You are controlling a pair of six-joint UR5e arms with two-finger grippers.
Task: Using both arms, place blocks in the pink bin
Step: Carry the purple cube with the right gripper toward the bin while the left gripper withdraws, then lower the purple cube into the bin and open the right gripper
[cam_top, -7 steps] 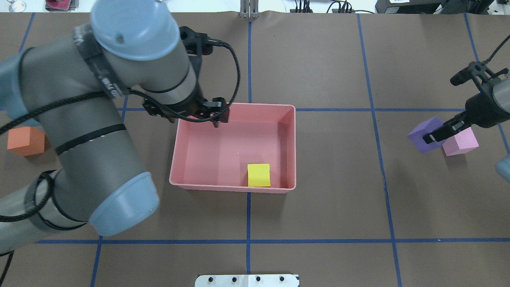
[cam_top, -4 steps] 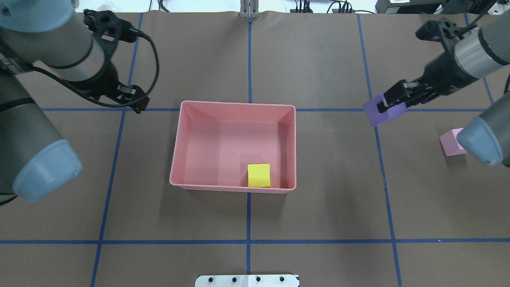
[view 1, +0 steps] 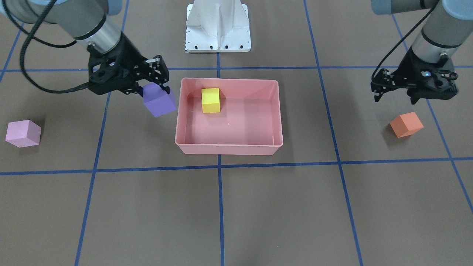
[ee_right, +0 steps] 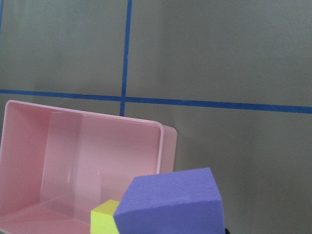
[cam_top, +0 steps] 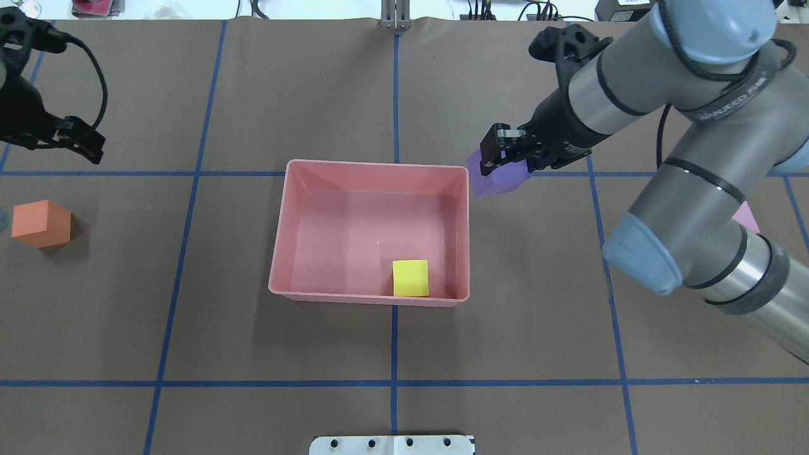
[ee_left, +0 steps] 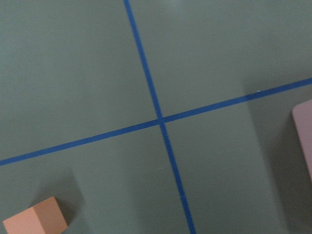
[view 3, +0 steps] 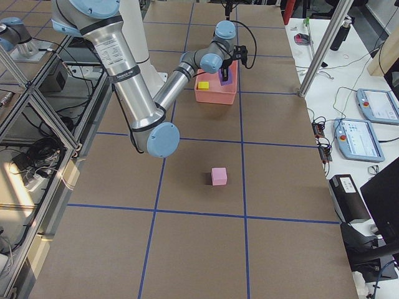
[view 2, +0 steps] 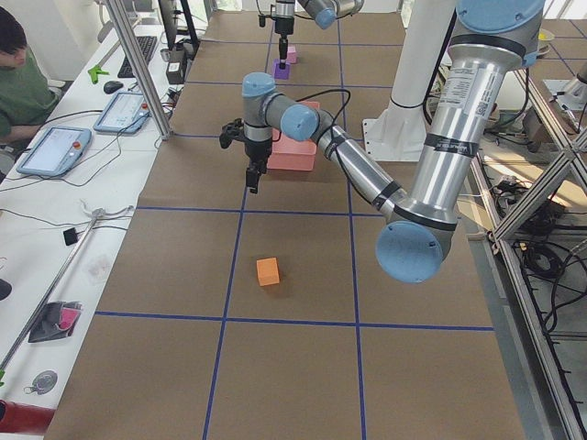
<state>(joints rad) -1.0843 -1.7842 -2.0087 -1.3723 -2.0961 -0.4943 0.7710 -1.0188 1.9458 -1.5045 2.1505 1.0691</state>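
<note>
Right gripper is clamped on the purple block, gripping its upper part. The block hangs tilted, just outside the pink bin near a far corner and not yet over the inside. Risks: letting go now would likely drop it on the rim or the table. Carried too low, its bottom corner could catch the wall and shove the bin. The tilted hold may slip. Yellow block sits inside by the near wall. Left gripper is spread and empty, near the orange block but not over it. An off-centre descent could knock the block away. Light pink block is well apart on the table.
</note>
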